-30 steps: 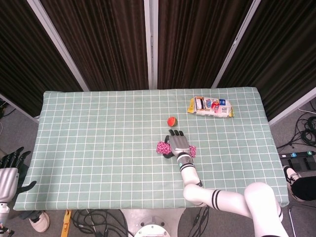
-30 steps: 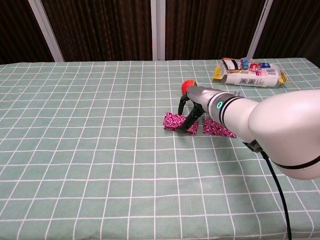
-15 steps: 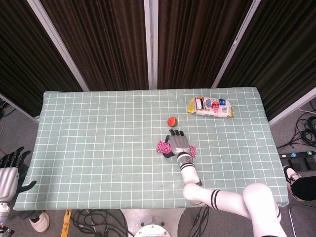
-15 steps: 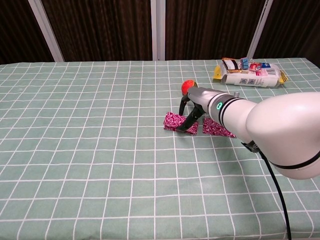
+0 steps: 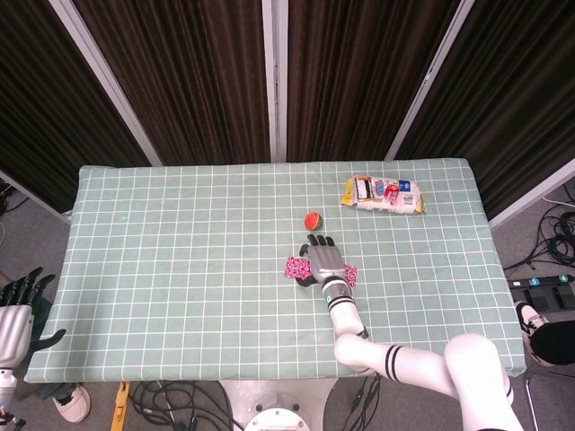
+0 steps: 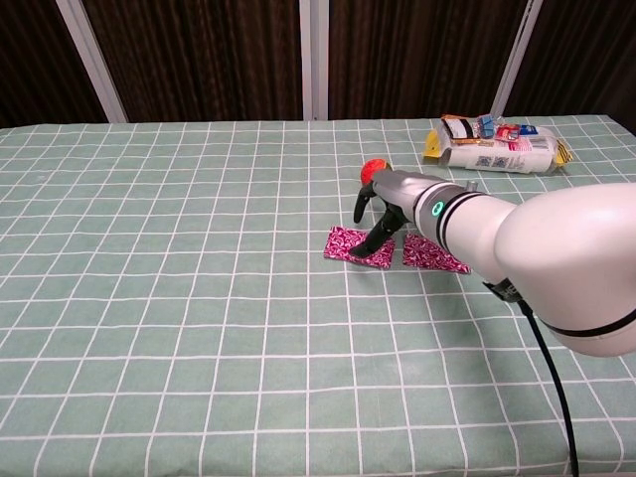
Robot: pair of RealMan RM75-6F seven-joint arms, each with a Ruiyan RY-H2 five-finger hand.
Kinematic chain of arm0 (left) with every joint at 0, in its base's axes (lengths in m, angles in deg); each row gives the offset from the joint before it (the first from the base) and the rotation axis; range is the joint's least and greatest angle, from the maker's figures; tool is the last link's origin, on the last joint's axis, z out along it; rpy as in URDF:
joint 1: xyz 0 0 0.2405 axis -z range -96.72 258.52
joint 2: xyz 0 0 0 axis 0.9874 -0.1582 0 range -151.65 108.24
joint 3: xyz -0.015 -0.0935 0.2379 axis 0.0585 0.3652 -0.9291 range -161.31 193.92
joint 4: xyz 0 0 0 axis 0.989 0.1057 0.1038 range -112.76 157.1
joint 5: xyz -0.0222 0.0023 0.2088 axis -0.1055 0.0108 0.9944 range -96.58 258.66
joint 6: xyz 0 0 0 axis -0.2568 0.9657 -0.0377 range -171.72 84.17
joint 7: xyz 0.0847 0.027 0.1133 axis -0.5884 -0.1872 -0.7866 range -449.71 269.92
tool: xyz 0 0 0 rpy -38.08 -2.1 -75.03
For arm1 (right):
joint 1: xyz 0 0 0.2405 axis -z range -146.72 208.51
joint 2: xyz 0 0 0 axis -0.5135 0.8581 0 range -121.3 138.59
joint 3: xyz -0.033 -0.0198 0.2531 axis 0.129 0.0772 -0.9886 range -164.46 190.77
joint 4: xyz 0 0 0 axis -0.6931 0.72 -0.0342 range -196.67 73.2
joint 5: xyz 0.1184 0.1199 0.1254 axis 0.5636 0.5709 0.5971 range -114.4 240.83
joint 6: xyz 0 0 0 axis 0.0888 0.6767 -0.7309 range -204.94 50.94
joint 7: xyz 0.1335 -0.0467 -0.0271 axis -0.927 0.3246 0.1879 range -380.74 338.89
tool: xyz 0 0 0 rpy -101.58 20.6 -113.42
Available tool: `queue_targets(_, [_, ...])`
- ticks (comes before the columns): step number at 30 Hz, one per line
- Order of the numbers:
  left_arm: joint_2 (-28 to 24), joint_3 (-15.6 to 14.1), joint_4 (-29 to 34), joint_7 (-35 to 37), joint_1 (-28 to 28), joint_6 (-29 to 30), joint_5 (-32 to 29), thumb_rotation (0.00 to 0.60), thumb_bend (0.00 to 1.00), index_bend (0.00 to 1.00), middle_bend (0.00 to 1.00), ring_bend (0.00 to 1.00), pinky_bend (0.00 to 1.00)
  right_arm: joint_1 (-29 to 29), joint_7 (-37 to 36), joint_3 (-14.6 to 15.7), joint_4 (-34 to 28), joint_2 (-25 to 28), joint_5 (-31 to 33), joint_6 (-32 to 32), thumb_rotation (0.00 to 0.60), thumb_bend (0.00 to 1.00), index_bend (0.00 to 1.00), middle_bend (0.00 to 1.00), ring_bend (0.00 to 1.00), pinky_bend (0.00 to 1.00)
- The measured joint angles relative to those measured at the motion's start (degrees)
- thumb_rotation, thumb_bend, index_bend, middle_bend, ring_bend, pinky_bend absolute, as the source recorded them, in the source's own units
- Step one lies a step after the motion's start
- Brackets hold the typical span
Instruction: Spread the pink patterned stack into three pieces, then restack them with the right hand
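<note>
My right hand (image 5: 325, 260) lies palm-down over the pink patterned pieces near the table's middle. One piece (image 6: 356, 245) pokes out on its left side, flat on the cloth; it is the same pink piece (image 5: 294, 267) in the head view. Another piece (image 6: 435, 254) shows on its right, seen from above as the pink piece (image 5: 350, 273). In the chest view the right hand (image 6: 386, 212) has its dark fingers spread, and a fingertip touches the left piece. Bare cloth lies between the two pieces. My left hand (image 5: 18, 310) hangs off the table's left front corner, fingers apart, holding nothing.
A small red-orange ball (image 5: 312, 219) sits just beyond the right hand, also the ball (image 6: 373, 170) in the chest view. A snack packet (image 5: 384, 194) lies at the far right. The green checked tablecloth (image 5: 180, 251) covers the table.
The right hand has shifted slightly. The left pink piece now lies flatter and a touch further left. The left hand has not moved.
</note>
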Motion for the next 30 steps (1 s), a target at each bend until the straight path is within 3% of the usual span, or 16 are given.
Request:
queue_targets(11, [-0.4, -0.1, 1.3, -1.0, 0.0, 0.8, 0.9, 0.6, 0.03, 0.2, 0.17, 0.13, 0.15, 6.5, -2.9, 6.1, -8.9, 9.2, -8.8, 2.8, 0.46, 0.14, 0.3, 0.06, 0.0, 0.0])
queue_targets(17, [-0.7, -0.1, 2.1, -1.7, -0.2, 0.9, 0.7, 0.6, 0.03, 0.2, 0.17, 0.13, 0.15, 8.6, -4.9, 8.1, -7.5, 10.2, -10.4, 1.6, 0.466, 0.14, 0.3, 0.06, 0.0, 0.0])
queue_targets(30, [-0.8, -0.2, 2.5, -2.4, -0.2, 0.4, 0.3, 0.6, 0.03, 0.2, 0.17, 0.13, 0.15, 10.1, -6.4, 9.1, -2.7, 8.4, -13.3, 0.2, 0.467, 0.14, 0.3, 0.06, 0.0, 0.0])
